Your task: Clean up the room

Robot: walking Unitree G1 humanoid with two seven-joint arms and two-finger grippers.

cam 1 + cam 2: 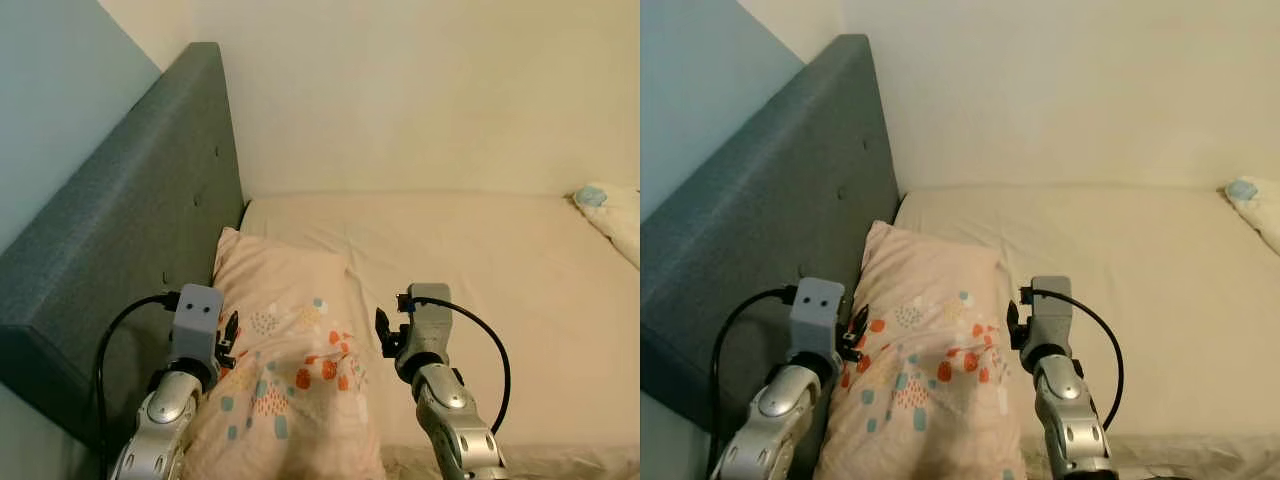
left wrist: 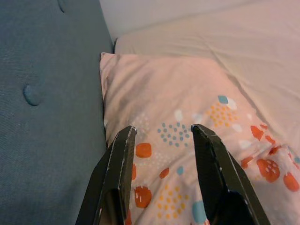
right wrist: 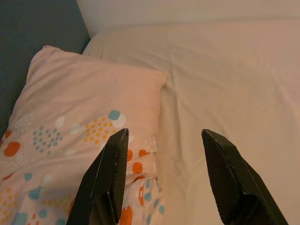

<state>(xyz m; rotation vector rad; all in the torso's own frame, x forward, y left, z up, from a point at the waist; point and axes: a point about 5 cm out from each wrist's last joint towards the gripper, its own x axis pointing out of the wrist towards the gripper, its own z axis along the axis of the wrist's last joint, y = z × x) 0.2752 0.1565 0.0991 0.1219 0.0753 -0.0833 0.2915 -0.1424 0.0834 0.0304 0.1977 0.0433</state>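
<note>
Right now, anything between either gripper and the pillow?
Nothing visible. The pillow lies on the bed against the headboard. The left gripper hovers open over its patterned part, and the right gripper is open above its edge beside the bare sheet.

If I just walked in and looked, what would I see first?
The spotty pink pillow with orange and blue dots, lying on the cream bed right beside the big grey-blue headboard. Next come the robot's two silver arms, the left gripper and right gripper over the pillow's two edges, black fingers spread open and holding nothing. Far off at the bed's right edge sits a small white and blue bundle.
</note>
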